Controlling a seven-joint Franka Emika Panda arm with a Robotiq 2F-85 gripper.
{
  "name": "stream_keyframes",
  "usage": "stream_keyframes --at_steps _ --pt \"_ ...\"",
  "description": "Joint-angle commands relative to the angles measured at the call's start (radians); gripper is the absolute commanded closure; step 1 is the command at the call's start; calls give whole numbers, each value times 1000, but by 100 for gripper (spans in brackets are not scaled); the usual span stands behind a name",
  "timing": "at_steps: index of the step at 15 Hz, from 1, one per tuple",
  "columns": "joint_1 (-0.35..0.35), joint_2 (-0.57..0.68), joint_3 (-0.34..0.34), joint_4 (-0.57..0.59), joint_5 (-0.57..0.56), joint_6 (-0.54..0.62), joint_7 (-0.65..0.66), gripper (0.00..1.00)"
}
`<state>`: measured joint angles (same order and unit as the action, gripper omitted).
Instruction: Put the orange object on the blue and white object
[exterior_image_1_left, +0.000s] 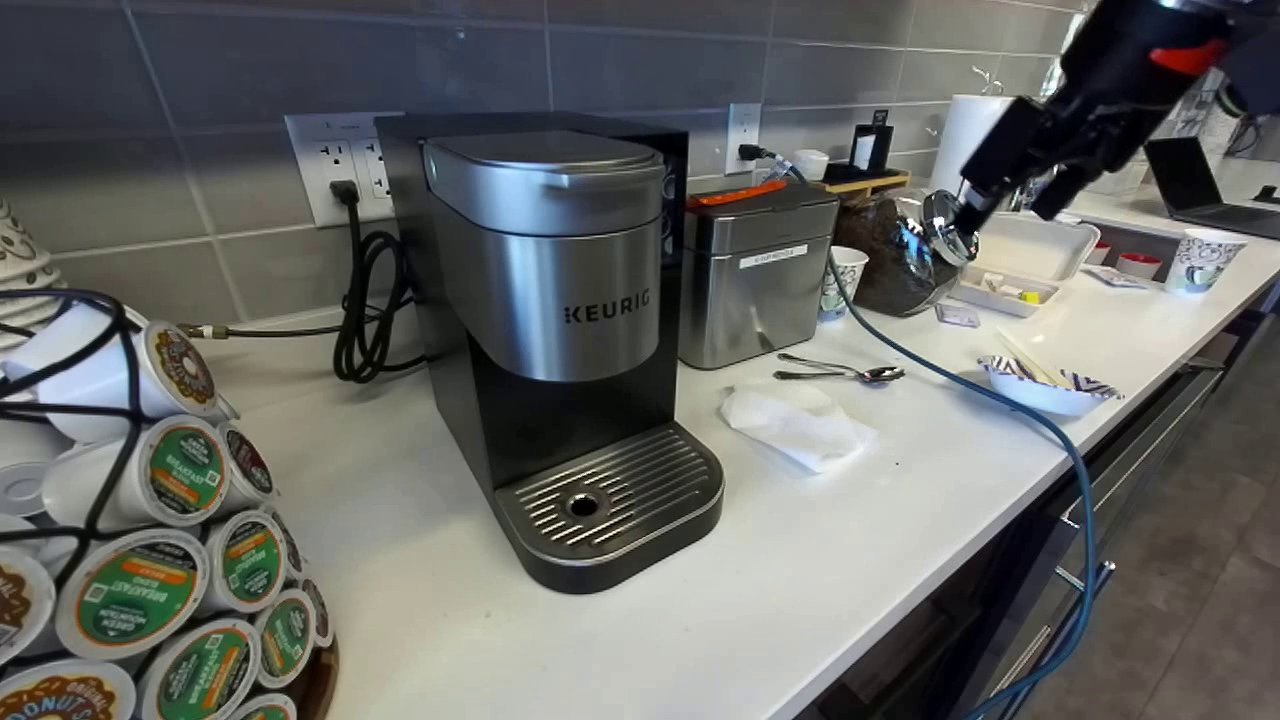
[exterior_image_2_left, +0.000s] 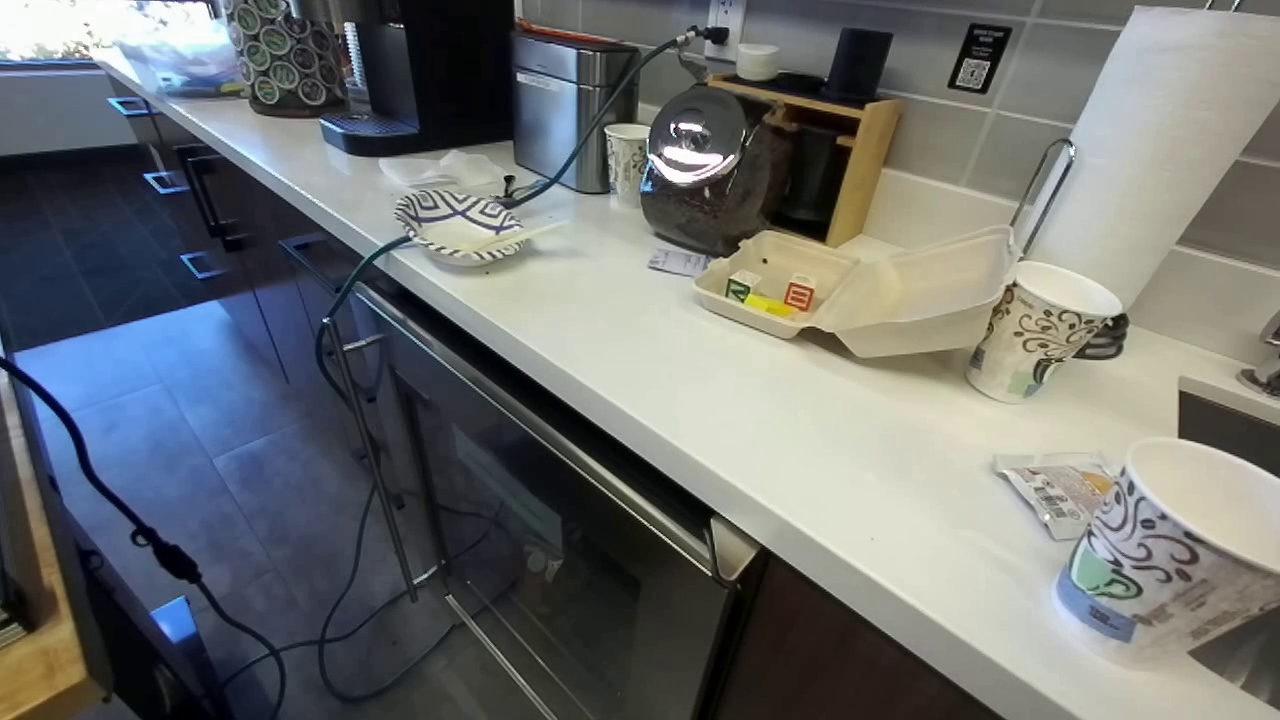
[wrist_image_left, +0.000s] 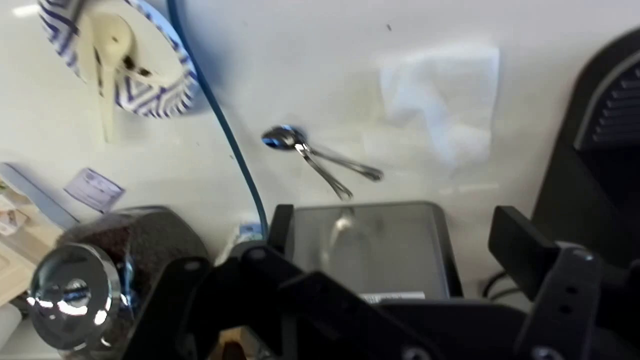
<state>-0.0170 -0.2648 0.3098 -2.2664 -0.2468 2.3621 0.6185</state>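
We see the orange object (exterior_image_1_left: 737, 193) lying on top of the steel bin (exterior_image_1_left: 760, 290), which stands toward the back edge of the counter (exterior_image_1_left: 900, 520), just beside the coffee machine (exterior_image_1_left: 560, 300). The blue and white bowl (exterior_image_2_left: 460, 225) sits close to the front edge, well apart from the bin, with a pale spoon (wrist_image_left: 111, 50) resting in it, the handle reaching past the rim. In the wrist view we find the gripper (wrist_image_left: 400, 235) spread wide, the bin's front face showing in its gap. Between the bin and the front edge we have two metal spoons (wrist_image_left: 301, 148), touching, and near them a crumpled white napkin (exterior_image_1_left: 797, 425). A blue cable (wrist_image_left: 220, 116) crosses the counter beside the bowl and drops over the front edge. A glass jar (exterior_image_1_left: 890, 260) stands toward the back edge too.
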Motion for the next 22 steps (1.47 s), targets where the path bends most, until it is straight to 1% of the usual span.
stream_keyframes --at_steps 1,2,3,4,5,7,10,11,12,14,15,16,20,22 --pt "-22 197 53 198 -221 160 231 0" --pt "-50 243 85 250 -312 209 273 0" --pt "-66 288 103 308 -391 232 282 0" --pt "14 357 35 377 -473 233 288 0" --pt "-20 414 83 441 -495 218 243 0" --pt "5 527 84 557 -492 174 129 0" --pt "34 672 80 716 -526 166 2 0" --pt "155 697 -51 762 -483 163 -68 0" --pt "176 729 -74 808 -470 155 -117 0" --pt "238 783 -149 889 -459 127 -192 0" --pt "258 796 -173 924 -440 88 -225 0" --pt "267 811 -187 951 -413 73 -256 0" --pt "284 829 -203 1031 -281 -50 -418 0" --pt "294 843 -219 1068 -243 -96 -467 0"
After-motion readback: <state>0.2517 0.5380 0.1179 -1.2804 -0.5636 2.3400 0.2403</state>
